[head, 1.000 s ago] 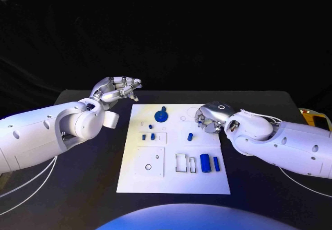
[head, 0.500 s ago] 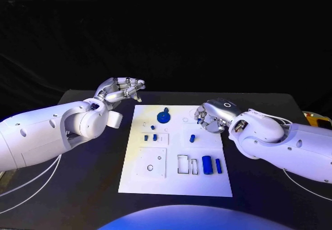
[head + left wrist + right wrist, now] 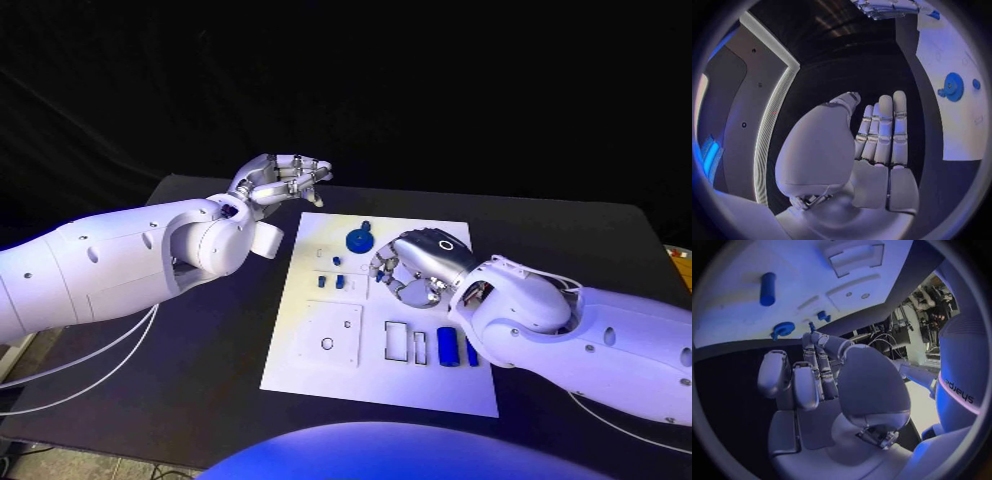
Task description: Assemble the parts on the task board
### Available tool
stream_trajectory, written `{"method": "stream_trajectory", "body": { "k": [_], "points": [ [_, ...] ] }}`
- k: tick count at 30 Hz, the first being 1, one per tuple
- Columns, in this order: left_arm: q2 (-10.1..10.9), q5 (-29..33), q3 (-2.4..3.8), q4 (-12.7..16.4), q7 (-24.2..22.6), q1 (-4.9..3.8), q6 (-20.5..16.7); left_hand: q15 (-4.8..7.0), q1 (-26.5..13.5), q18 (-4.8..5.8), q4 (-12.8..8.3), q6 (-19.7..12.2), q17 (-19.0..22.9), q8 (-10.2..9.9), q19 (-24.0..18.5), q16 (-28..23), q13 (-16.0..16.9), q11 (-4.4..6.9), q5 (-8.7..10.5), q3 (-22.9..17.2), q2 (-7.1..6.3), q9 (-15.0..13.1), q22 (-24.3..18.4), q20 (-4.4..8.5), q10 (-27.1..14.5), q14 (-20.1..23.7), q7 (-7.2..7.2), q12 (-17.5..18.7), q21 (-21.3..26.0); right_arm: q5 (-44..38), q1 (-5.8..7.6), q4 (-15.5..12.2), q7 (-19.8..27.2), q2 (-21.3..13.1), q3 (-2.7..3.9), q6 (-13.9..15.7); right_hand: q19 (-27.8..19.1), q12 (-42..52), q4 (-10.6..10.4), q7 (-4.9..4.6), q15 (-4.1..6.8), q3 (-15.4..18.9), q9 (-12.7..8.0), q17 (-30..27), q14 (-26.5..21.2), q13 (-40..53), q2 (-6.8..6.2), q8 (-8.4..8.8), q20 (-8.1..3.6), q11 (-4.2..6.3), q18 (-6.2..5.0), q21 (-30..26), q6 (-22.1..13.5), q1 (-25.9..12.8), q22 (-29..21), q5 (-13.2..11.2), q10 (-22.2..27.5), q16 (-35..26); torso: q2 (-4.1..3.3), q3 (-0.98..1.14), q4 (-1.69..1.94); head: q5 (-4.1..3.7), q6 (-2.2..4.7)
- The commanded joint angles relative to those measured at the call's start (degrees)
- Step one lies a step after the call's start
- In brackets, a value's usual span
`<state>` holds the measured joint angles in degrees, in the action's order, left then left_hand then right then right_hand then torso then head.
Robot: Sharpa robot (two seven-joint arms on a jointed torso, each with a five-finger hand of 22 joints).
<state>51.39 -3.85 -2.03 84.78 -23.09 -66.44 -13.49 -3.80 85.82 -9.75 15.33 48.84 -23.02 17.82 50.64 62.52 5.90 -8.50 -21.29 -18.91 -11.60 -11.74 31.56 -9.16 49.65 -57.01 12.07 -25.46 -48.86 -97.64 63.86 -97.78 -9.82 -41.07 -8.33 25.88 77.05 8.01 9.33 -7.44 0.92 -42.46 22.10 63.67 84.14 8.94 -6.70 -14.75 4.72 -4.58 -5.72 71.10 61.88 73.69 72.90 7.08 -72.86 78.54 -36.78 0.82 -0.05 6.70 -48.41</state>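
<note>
the task board lies in the middle of the black table, a white plate with shallow recesses. on it, at the far end, sits a round blue disc part, which the left wrist view also shows; nearer the middle stand two small blue pegs, and toward the near right corner a blue cylinder lies just beside a slimmer blue bar, next to two outlined rectangular slots. the right hand hovers well above the middle of the board, palm down, its fingers curled under; in the right wrist view a small blue part sits at the fingertips, pinched between thumb and a finger as far as i can tell. the left hand is raised off the left far corner of the board, above the table, apart from every part; its fingers lie straight and close together with the thumb alongside, and it has hold of nothing
</note>
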Motion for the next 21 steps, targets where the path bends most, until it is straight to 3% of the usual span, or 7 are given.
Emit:
{"method": "stream_trajectory", "body": {
  "k": [1,10,21],
  "points": [
    [-0.3,0.3,0.06,0.1,-0.7,-0.06,-0.2,-0.53,0.3,-0.61,-0.1,-0.4,0.1,0.0,-0.1,-0.2,-0.1,-0.09,0.11,0.0,-0.17,0.0,0.1,-0.49,-0.4,0.0,-0.04,0.0,0.2,-0.3,-0.79,0.1,1.3,1.0,-0.06,0.6,-0.3,0.0,-0.2,-0.08,0.34,0.0,0.2,-0.1,1.5,0.0,0.33,-0.17,-0.07,1.31,0.45,-0.1,0.2,0.3,0.0,0.2,-1.1,0.2,-0.13,0.03,-0.02,0.74,-0.17],
    [-0.9,0.5,0.06,0.1,-0.6,-0.06,-0.4,-0.73,0.4,-0.63,-0.2,-1.0,0.1,0.4,-0.3,-0.1,0.0,-0.33,-0.10,-0.1,-0.05,-0.1,0.2,-0.69,-1.2,0.4,0.23,-0.7,0.1,-0.4,-4.38,1.4,1.8,4.4,-0.33,0.1,-0.5,0.0,-0.2,-0.11,0.31,0.0,0.2,-0.2,1.5,0.1,0.22,-0.17,-0.05,1.29,0.40,-0.3,0.2,0.1,-0.2,0.2,-1.0,0.2,-0.12,0.08,0.00,2.44,-0.93],
    [-1.1,0.5,0.06,0.1,-0.4,-0.06,-0.2,-0.75,0.4,-0.63,-0.2,-1.0,0.1,0.5,-0.4,-0.1,0.0,-0.33,-0.11,-0.1,-0.04,-0.1,0.2,-0.72,-1.3,0.4,0.21,-0.8,0.1,-0.4,-6.06,2.7,2.0,5.7,-0.51,-0.2,-0.6,-0.1,-0.2,-0.13,0.27,0.1,0.3,-0.1,1.5,0.2,0.22,-0.19,0.00,1.28,0.38,-0.3,0.2,-0.1,-0.2,-0.1,-1.0,0.2,-0.13,0.07,-0.06,3.22,-1.59]
  ]
}}
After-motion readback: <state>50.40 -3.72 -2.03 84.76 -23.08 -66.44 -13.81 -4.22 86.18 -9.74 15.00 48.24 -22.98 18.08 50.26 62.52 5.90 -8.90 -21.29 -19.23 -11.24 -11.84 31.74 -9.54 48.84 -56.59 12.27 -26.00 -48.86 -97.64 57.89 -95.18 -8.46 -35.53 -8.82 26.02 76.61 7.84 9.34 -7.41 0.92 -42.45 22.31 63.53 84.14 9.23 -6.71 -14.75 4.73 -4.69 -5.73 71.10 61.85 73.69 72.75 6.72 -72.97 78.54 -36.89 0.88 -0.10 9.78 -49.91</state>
